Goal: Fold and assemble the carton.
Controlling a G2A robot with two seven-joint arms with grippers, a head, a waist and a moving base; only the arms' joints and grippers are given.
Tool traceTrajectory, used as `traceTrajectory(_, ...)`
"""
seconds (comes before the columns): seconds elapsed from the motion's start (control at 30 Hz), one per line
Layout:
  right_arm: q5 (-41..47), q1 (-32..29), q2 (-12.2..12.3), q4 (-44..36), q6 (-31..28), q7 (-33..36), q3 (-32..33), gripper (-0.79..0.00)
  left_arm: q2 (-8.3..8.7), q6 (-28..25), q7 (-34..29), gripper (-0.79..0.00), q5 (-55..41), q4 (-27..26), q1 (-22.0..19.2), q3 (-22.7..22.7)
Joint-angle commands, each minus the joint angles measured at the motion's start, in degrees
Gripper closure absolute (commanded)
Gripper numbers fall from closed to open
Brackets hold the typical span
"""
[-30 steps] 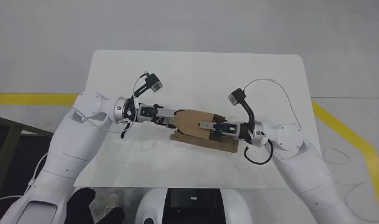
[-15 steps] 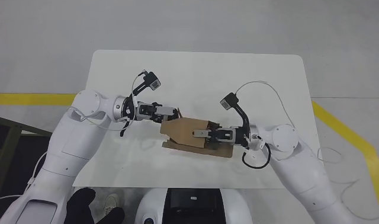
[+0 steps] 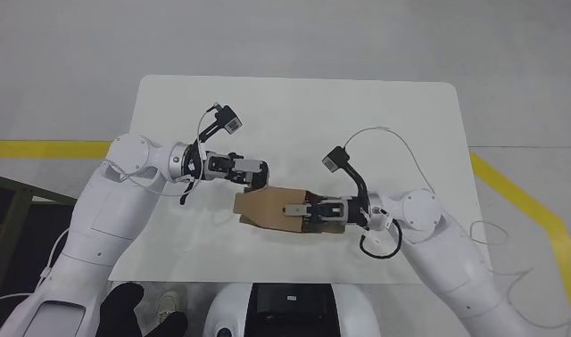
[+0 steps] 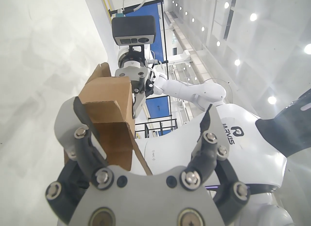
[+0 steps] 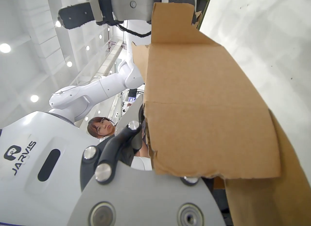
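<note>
Left to right across the tabletop: my left jaws stand wide open and hold nothing. They hover just behind the left end of the carton, one finger close against an end flap, the other well clear in the air. The carton is held in the air above the tabletop, partly folded, its long axis running left to right between my two arms. My right jaws come in from the carton's right end and lie along that axis, closed on a cardboard panel. One finger shows at the panel's edge and the other is hidden behind it, so the grip is my judgement. The carton thus sits nearer my body than the left jaws and slightly to their right, and the left arm is the free one at the unfinished end. I judge the coming move must press that flap inward without dragging the carton from the right jaws. The right wrist camera and its cable rise above the carton's right half, apart from the left arm.
</note>
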Motion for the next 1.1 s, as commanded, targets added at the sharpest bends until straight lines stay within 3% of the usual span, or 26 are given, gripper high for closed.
traceTrajectory(0.0,0.2,0.1,-0.1,0.0,0.0,0.2,-0.4,0.0,-0.02,-0.1,0.0,-0.785,0.0,0.0,-0.1,0.0)
traceTrajectory(1.07,0.7,0.8,-0.6,1.4,-0.6,-0.3,-0.9,0.0,-0.72,-1.0,0.5,-0.785,0.3,-0.7,-0.9,1.9)
